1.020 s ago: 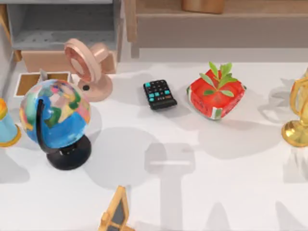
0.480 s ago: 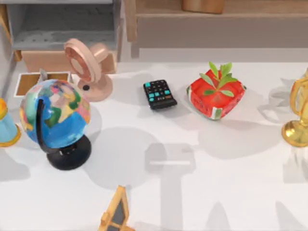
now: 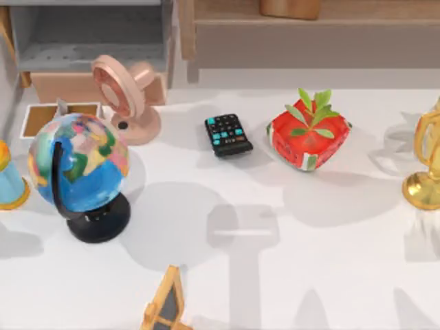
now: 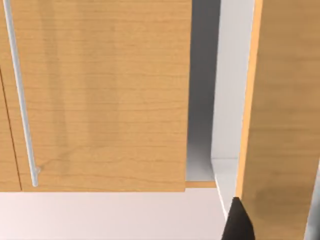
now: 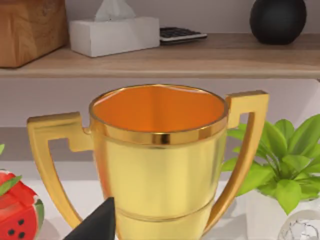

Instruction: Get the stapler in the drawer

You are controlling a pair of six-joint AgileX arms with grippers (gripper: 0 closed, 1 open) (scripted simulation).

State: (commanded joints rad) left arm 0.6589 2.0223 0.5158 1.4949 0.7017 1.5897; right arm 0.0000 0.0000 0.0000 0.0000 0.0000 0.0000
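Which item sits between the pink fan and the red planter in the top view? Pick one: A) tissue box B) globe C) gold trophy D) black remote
D: the black remote lies on the table between the pink fan and the red planter.

A white table [image 3: 330,261] fronts a grey open shelf unit [image 3: 89,34] and wooden shelf [image 5: 200,55].

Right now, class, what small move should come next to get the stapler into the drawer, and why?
Probably swing the left tool over the stapler: the open drawer sits at the left, behind the globe.
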